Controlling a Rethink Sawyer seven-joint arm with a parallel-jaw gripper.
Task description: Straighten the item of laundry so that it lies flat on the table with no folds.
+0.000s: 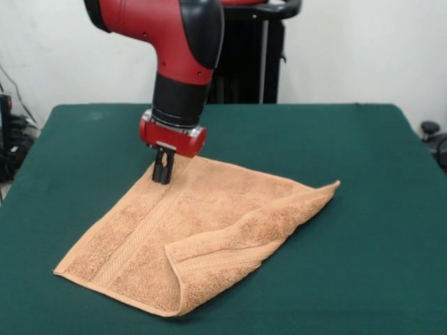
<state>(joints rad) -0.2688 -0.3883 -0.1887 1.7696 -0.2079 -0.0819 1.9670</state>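
Claw (pixel 163 180) clenched at towel's (pixel 140 244) far corner, apparently pinching cloth; fold (pixel 244 241) unopened, so dragging risks bunching across table (pixel 363 153).

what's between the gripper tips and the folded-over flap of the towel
Only flat towel: a single orange layer with a woven border band, running from the gripper at its far corner to the folded flap. Nothing else shows there in the front view.
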